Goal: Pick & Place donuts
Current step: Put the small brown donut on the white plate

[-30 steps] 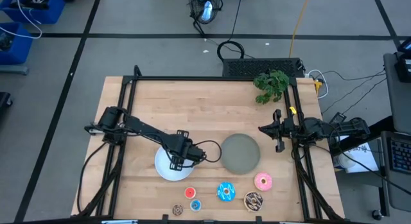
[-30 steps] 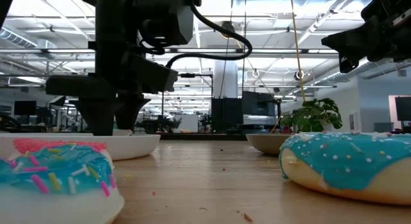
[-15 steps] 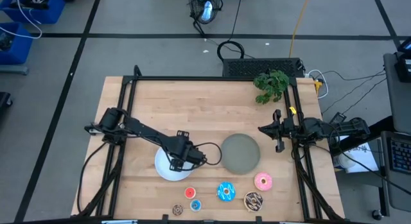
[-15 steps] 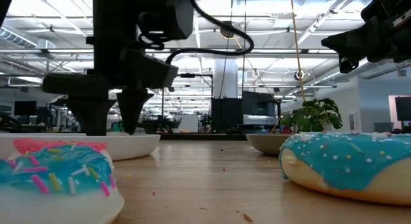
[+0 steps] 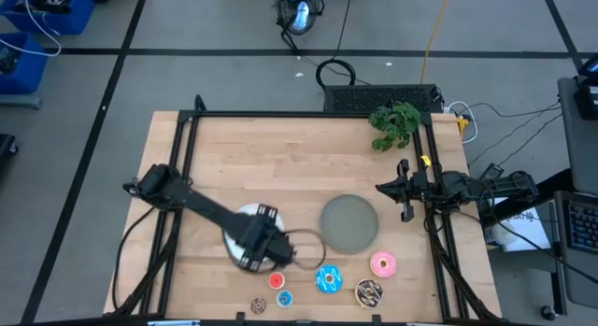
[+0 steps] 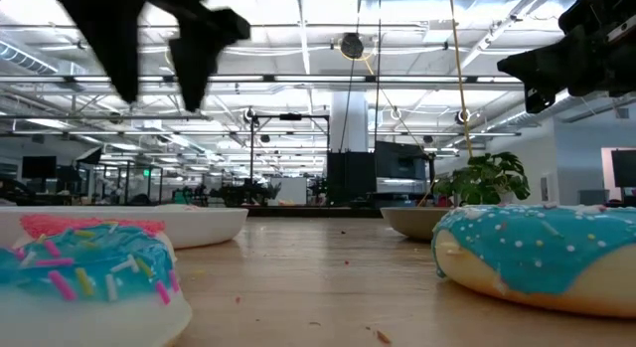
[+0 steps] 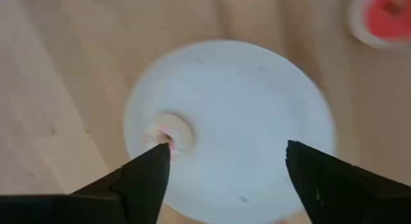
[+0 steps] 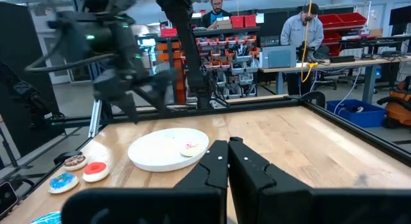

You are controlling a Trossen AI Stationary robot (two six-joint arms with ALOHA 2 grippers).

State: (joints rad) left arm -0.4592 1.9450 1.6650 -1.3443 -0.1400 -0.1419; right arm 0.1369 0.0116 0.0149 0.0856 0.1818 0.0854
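White plate (image 7: 244, 121) carrying one tiny whitish-pink donut (image 7: 172, 131) near its rim; the left gripper (image 7: 225, 169) hangs above it, jaws spread and empty. From overhead the arm covers most of this plate, and the low view shows the gripper only as a blurred dark shape cut off at the frame's top. Along the table's near edge lie the red donut (image 5: 277, 280), small blue donut (image 5: 285, 298), tiny brown donut (image 5: 259, 306), larger blue donut (image 5: 328, 278), sprinkled brown donut (image 5: 368, 290) and pink donut (image 5: 383, 263). The grey plate (image 5: 349, 222) stands beside the white one. The right gripper (image 8: 228, 161) waits at the table's right edge, jaws pressed together.
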